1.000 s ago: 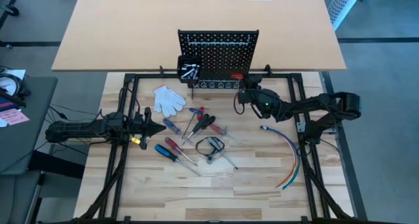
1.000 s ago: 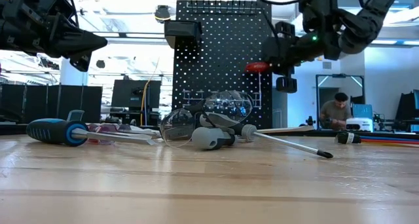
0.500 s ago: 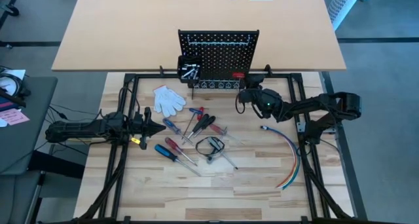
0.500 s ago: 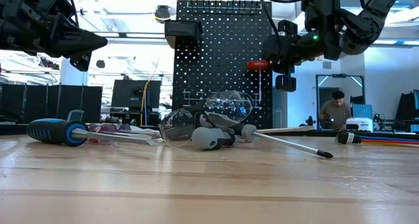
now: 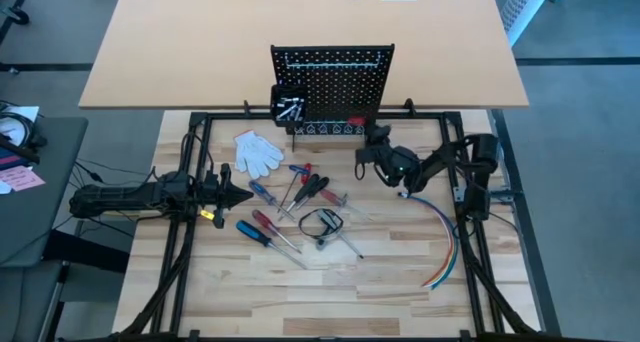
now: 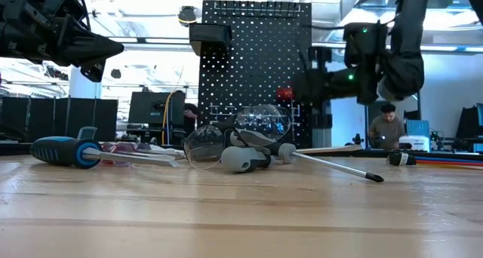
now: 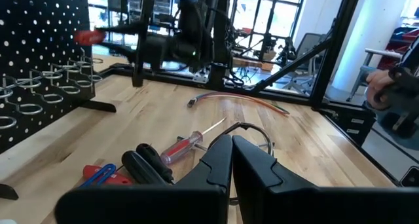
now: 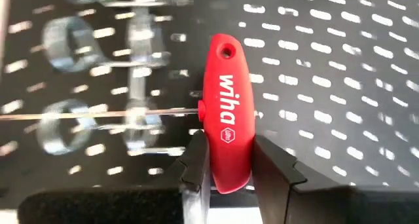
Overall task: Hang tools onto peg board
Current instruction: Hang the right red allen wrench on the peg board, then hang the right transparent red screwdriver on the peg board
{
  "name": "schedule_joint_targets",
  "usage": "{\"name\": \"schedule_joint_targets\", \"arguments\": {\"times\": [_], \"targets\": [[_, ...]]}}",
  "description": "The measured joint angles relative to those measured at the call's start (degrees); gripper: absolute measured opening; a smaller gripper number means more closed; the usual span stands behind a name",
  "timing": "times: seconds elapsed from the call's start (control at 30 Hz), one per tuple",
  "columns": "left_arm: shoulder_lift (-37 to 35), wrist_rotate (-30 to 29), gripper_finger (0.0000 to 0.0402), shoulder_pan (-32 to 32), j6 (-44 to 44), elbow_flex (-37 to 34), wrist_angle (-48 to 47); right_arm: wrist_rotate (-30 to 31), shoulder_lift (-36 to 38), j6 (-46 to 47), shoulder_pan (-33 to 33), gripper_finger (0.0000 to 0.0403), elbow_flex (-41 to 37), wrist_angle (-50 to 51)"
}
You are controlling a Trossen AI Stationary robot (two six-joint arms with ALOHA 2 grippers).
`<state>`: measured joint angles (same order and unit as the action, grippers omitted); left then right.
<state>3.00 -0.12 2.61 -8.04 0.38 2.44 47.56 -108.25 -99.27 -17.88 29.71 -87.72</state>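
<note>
The black peg board (image 5: 333, 82) stands upright at the table's far edge, with a small bin (image 5: 290, 104) on its left side. My right gripper (image 8: 226, 168) is close in front of the board's lower right part, shut on a red T-handled tool (image 8: 226, 112), (image 6: 284, 93). The tool's thin shaft (image 8: 98, 114) runs past the board's metal rings (image 8: 65, 129). Several screwdrivers (image 5: 300, 187) lie on the table's middle. My left gripper (image 5: 232, 194) hovers shut above the left side and touches nothing. My right gripper pinches one end of the red handle (image 8: 226, 162) between its two fingers. The fingers come level from the table's right side toward the board. The handle is clear of the table, its shaft sticking out sideways from its middle; whether the shaft sits in a ring I cannot tell.
White gloves (image 5: 258, 152) lie near the board's left foot, clear safety glasses (image 5: 322, 222) among the screwdrivers, and a bundle of coloured wires (image 5: 440, 232) at the right. A blue-handled screwdriver (image 5: 255, 232) lies nearest the front. A person sits in the room behind (image 6: 388, 126).
My right gripper has sunk in front of the peg board with the red tool, from about mid-height down to the row of rings. Its wrist has rolled a little, and the arm has folded in closer to its base. The tool stays in the hold.
</note>
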Motion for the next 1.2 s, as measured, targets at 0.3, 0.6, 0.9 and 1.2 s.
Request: {"name": "schedule_joint_targets", "arguments": {"times": [0.3,0.6,0.9,1.2], "targets": [[0.01,-0.02,0.0009,-0.02,0.03,0.0,-0.05,0.86,1.98,1.44,0.36,0.0136,0.11,-2.03],[0.0,-0.01,0.0009,-0.01,-0.16,0.0,-0.07,1.42,6.81,5.87,0.36,0.0239,0.11,4.56],[0.0,-0.02,0.0009,-0.02,-0.36,0.0,-0.09,1.97,9.5,13.03,0.35,0.0249,0.11,13.26],[-0.01,-0.01,0.0009,-0.01,-0.76,0.0,-0.2,2.56,9.99,21.13,-0.15,0.0249,0.11,17.07]]}}
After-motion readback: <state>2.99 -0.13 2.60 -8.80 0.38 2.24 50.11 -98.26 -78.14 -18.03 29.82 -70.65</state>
